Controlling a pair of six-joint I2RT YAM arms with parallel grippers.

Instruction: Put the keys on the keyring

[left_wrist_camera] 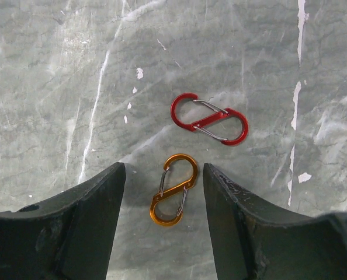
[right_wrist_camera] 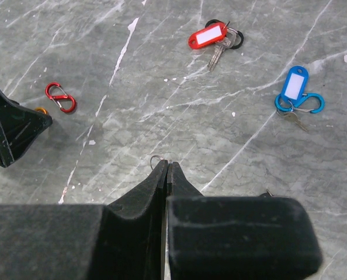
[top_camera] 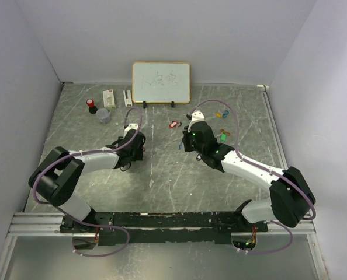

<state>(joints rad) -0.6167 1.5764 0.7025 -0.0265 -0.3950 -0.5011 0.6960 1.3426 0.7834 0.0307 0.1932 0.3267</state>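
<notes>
My left gripper (left_wrist_camera: 164,169) is open low over the table, its fingers either side of an orange S-shaped keyring clip (left_wrist_camera: 173,189) without touching it. A red S-shaped clip (left_wrist_camera: 209,119) lies just beyond. My right gripper (right_wrist_camera: 167,164) is shut, and a thin metal loop (right_wrist_camera: 156,160) pokes out at its tips; a blue key tag hangs from the loop. Ahead of it lie a red key tag (right_wrist_camera: 208,36) with a key and a blue key tag (right_wrist_camera: 294,87) on a blue clip. From above, the grippers (top_camera: 135,144) (top_camera: 188,135) sit mid-table.
A whiteboard (top_camera: 161,83) stands at the back. To its left are a red-topped object (top_camera: 92,105), a white box (top_camera: 108,97) and a grey cup (top_camera: 103,115). Green (top_camera: 224,137) and yellow (top_camera: 222,131) tags lie beside the right arm.
</notes>
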